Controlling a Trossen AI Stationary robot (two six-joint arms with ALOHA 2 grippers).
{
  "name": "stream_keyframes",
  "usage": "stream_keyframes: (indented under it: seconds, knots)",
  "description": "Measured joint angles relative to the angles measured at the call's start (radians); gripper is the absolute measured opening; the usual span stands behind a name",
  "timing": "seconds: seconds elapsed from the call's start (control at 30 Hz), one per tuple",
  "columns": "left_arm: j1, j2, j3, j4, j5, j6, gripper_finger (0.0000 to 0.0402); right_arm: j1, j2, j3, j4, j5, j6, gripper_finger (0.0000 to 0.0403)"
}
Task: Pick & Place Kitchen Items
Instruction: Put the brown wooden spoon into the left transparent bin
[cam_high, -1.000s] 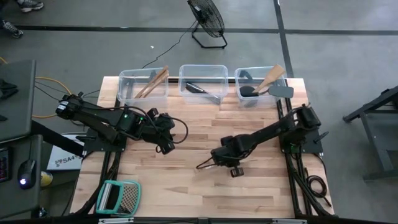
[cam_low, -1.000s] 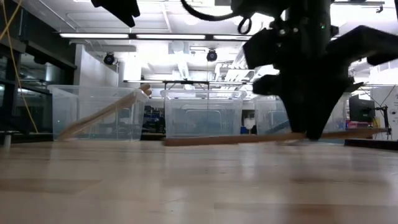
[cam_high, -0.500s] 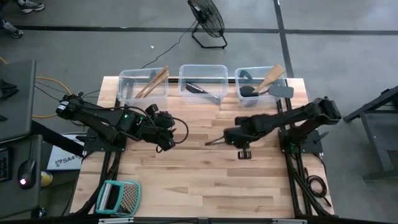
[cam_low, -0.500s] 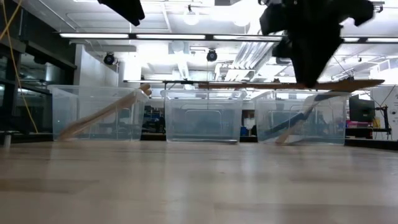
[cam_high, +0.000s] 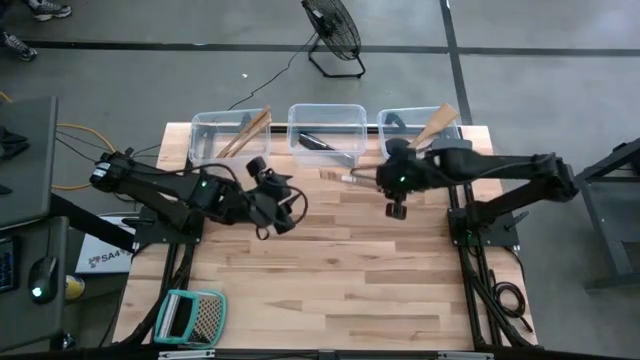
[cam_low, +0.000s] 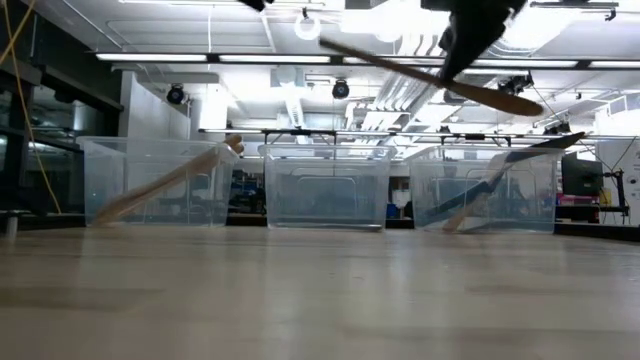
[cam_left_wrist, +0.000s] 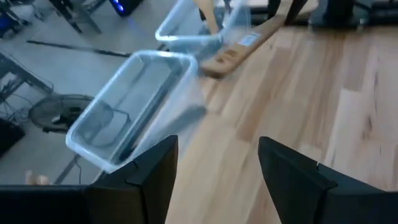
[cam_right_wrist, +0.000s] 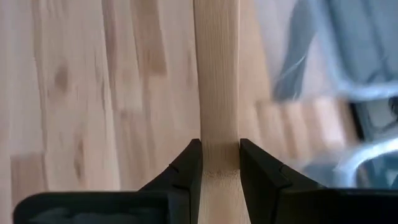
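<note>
Right gripper (cam_right_wrist: 219, 163) clamps wooden utensil (cam_right_wrist: 216, 81) (airborne)

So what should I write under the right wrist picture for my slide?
Right claw shut on a pale wooden utensil handle, held above the light wooden table.

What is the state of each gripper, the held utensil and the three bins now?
Right gripper: shut on wooden utensil, lifted above the table.
Left gripper: open, empty.
Left bin: holds wooden utensils.
Middle bin: holds black utensils.
Right bin: holds wooden and black utensils.
Grater: lying flat on the table.
</note>
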Motion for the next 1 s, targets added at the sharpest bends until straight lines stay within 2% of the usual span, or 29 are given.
stream_keyframes:
  seconds: [0.17, 0.33, 0.5, 0.8, 1.0]
  knots:
    - [0.071, 0.000, 0.000, 0.112, 0.022, 0.077, 0.0218, -0.060, -0.063, 0.000, 0.151, -0.029, -0.092, 0.0076]
    - [0.159, 0.000, 0.000, 0.216, 0.146, 0.148, 0.0218, -0.120, -0.093, 0.001, 0.312, -0.096, -0.186, 0.0076]
    - [0.240, 0.000, 0.000, 0.371, 0.288, 0.211, 0.0218, -0.180, -0.086, 0.001, 0.458, -0.201, -0.267, 0.0076]
    - [0.321, 0.000, 0.000, 0.599, 0.461, 0.252, 0.0218, -0.292, -0.080, 0.002, 0.608, -0.354, -0.338, 0.0076]
    - [0.336, 0.000, 0.000, 0.705, 0.488, 0.253, 0.0218, -0.352, -0.072, 0.003, 0.697, -0.525, -0.338, 0.0076]
